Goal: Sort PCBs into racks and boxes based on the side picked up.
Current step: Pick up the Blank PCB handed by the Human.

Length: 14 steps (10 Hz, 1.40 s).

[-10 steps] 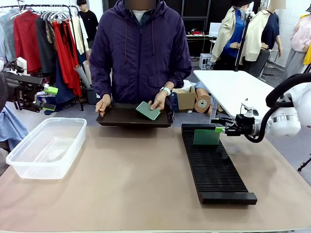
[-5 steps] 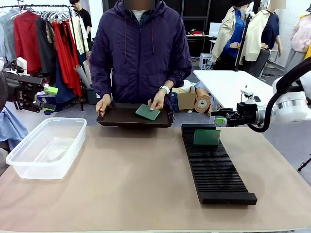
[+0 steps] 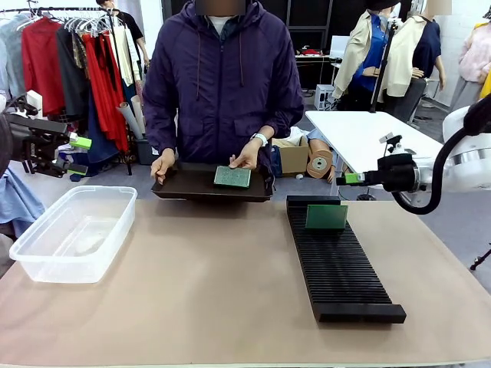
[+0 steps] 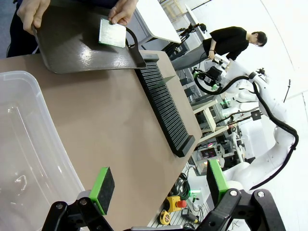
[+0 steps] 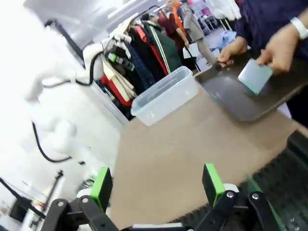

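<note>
One green PCB [image 3: 326, 217] stands upright in a slot at the far end of the long black rack [image 3: 341, 268]. My right gripper [image 3: 353, 179] hangs open and empty above and to the right of it. Across the table a person holds a dark tray [image 3: 192, 185] with another PCB [image 3: 232, 177] lying on it under one hand [image 3: 247, 159]. The clear box [image 3: 73, 230] sits at the left, with nothing in it. My left gripper [image 3: 79, 156] waits open above the table's left end. The left wrist view shows its gripper [image 4: 159, 183] over the box [image 4: 24, 144], and the right wrist view shows its gripper [image 5: 156, 185] open.
A clothes rail [image 3: 77, 54] stands behind the left arm. A white table [image 3: 368, 138] and cardboard boxes [image 3: 295, 157] are behind the rack's far end. The brown tabletop [image 3: 207, 276] between box and rack is bare.
My right gripper has drawn up, away from the PCB left standing in the rack. The person has laid the tray's PCB flatter. The left arm has not moved.
</note>
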Motion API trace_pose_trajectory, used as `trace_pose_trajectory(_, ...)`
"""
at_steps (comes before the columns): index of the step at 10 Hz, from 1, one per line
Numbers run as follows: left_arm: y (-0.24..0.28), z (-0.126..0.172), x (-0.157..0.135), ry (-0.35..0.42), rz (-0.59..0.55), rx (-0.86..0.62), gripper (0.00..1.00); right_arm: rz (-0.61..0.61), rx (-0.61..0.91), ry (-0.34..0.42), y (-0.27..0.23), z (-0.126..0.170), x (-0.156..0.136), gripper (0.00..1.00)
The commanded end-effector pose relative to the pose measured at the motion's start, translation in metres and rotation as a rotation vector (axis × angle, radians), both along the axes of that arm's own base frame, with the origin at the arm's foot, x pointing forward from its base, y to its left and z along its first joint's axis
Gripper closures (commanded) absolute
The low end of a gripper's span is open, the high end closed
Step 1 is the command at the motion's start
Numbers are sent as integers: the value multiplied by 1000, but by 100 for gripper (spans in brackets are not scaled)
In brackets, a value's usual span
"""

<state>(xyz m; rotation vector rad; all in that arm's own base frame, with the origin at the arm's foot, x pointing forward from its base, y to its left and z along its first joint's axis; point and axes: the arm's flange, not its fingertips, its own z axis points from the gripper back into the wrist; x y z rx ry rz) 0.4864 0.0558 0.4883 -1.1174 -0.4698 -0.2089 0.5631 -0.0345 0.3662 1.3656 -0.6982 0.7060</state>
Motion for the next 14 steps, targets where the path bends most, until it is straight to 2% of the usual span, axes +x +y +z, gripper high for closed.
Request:
trace_pose_trajectory(1, 0, 1, -1, -4, -1, -3, 0, -49, 36, 159, 4, 21, -15, 0)
trace_pose_trajectory(2, 0, 1, -1, -4, -1, -3, 0, -73, 18, 265, 2, 25, -21, 0)
trace_pose_trajectory(4, 0, 1, -1, -4, -1, -3, 0, -77, 18, 396, 4, 38, -33, 0)
trace_pose_trajectory(8, 0, 1, -1, -4, -1, -3, 0, -96, 46, 514, 9, 54, -47, 0)
trace_pose_trajectory(11, 0, 1, -1, -4, -1, -3, 0, -98, 32, 582, 11, 61, -50, 0)
trace_pose_trajectory(12, 0, 1, -1, -4, -1, -3, 0, -73, 25, 513, 4, 52, -45, 0)
trace_pose_trajectory(14, 0, 1, -1, -4, -1, -3, 0, -73, 25, 513, 4, 52, -45, 0)
